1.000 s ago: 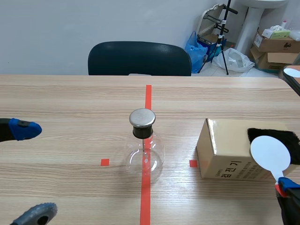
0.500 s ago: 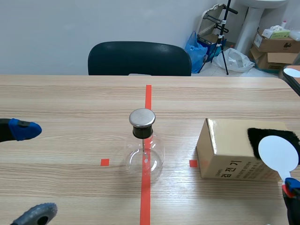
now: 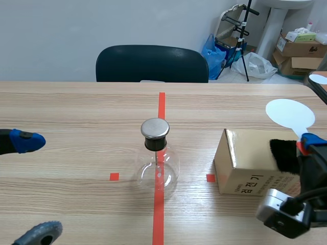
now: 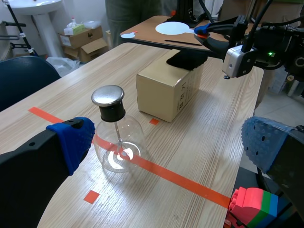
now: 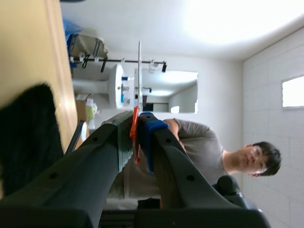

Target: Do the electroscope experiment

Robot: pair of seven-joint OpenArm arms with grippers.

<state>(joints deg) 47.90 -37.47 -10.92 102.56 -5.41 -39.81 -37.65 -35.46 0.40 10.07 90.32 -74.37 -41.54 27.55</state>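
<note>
- The white disc (image 3: 290, 115) has gone up. A second ago it hung low in front of the cardboard box (image 3: 244, 166); now it stands above the far side of the box, near the right edge of the table (image 3: 76, 107).
- The right arm (image 3: 312, 168) came up with it, and its wrist camera (image 3: 282, 213) now shows over the near right corner of the table.
- The right jaws are closed on the orange handle (image 5: 135, 137) of the white disc. In the right wrist view the disc is seen edge-on, straight ahead of the fingertips.
- The black cloth (image 3: 284, 153) lies on top of the box, just beside these jaws.
- The glass electroscope (image 3: 157, 166) has not moved. It stands at the middle of the table on the red tape line, with its metal cap (image 3: 155, 128) on top, well apart from the disc.
- The left jaws are wide open as before, near the left edge. The electroscope stands ahead of them, between the two blue pads (image 4: 71, 141), and nothing touches it.
</note>
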